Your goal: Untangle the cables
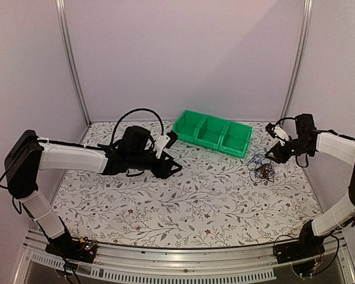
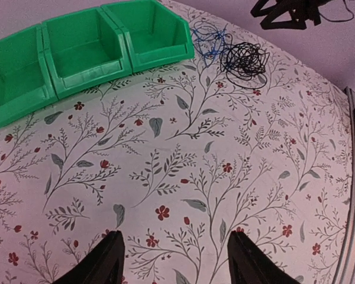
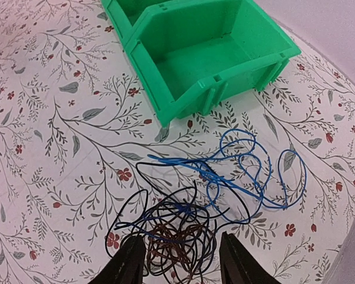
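The cables point(image 1: 261, 168) lie in one tangle on the flowered tablecloth at the right, just in front of the green bins. In the right wrist view, a blue cable point(image 3: 254, 171) spreads in loose loops toward the bin, and black and brown cables point(image 3: 177, 236) are knotted in a tight clump. My right gripper point(image 3: 180, 251) hangs open directly above that clump, its fingers on either side and nothing held. The right gripper point(image 1: 272, 151) is just beyond the tangle in the top view. My left gripper point(image 1: 175, 155) is open and empty over mid-table, with the cables point(image 2: 236, 53) far ahead of it.
A row of three joined green bins point(image 1: 212, 133) stands at the back centre, its right end bin point(image 3: 207, 53) close to the blue loops. The same bins point(image 2: 83, 47) fill the left wrist view's upper left. The table's metal front rail point(image 1: 183, 269) runs along the near edge.
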